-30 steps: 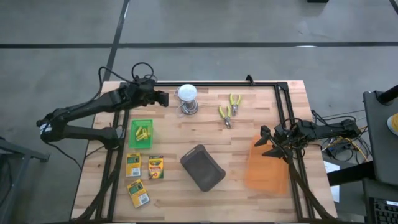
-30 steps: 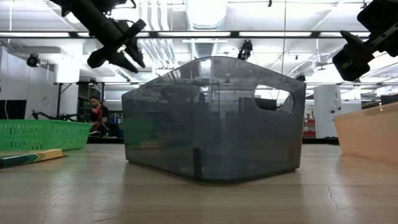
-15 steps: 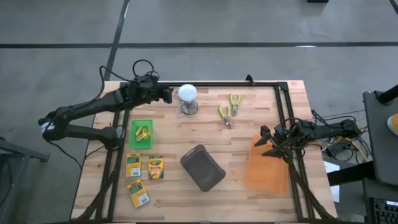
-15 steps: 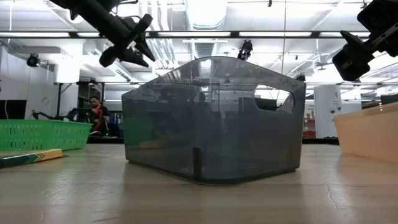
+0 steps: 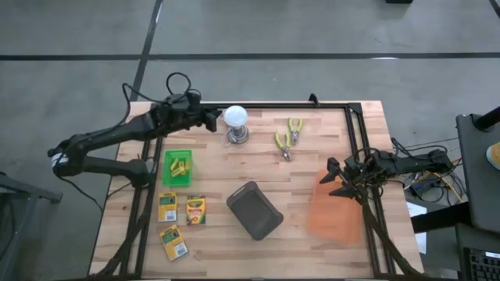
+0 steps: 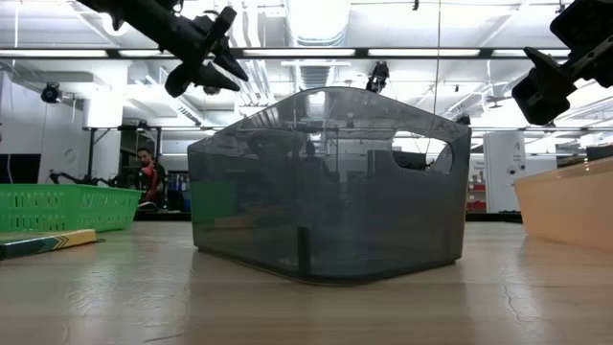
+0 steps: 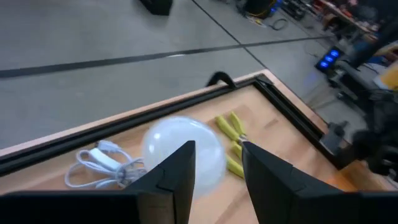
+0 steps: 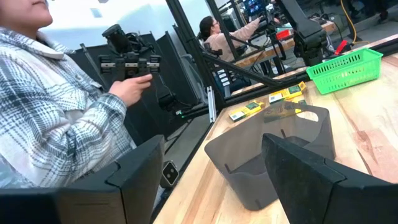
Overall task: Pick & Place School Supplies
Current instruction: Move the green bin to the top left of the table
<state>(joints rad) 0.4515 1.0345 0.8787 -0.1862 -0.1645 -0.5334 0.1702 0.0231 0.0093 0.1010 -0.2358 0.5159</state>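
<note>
**Crayon boxes: light, flat, grip across the short edges**

Three crayon boxes (image 5: 168, 207) lie lower left on the desk (image 5: 312, 164), below the green basket (image 5: 176, 168). Thin card, crushable. Left claw (image 5: 212, 121) upper left by bulb (image 5: 235, 118), narrowly parted, empty. Right claw (image 5: 334, 178) spread, right side.

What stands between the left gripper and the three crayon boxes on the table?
The green basket lies between the left gripper, raised beside the white bulb, and the crayon boxes on the near side. Reaching from above clears it.
</note>
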